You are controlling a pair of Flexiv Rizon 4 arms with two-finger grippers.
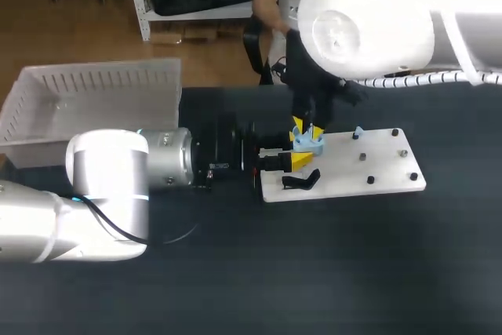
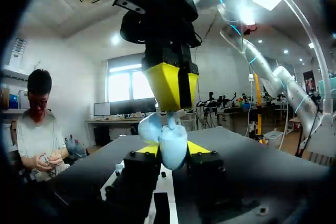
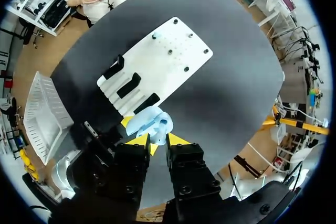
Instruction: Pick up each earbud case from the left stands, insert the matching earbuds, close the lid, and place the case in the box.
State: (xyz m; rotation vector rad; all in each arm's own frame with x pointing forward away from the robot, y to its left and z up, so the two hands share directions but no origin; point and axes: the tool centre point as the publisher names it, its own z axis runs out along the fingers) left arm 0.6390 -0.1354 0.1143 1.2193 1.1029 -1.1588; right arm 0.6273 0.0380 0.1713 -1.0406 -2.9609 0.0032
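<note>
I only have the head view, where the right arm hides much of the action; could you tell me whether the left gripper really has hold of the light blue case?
Observer: Yes. In the left wrist view the earbud case sits between the left gripper's yellow tips, and both touch it.
Operator: Thank you. Where is the right gripper in relation to it?
Observer: The same view shows the right gripper directly above the case, pointing down at its top.
Operator: And are any cases left on the stands?
Observer: In the right wrist view, three black stands show on the white board, none bearing a case.
</note>
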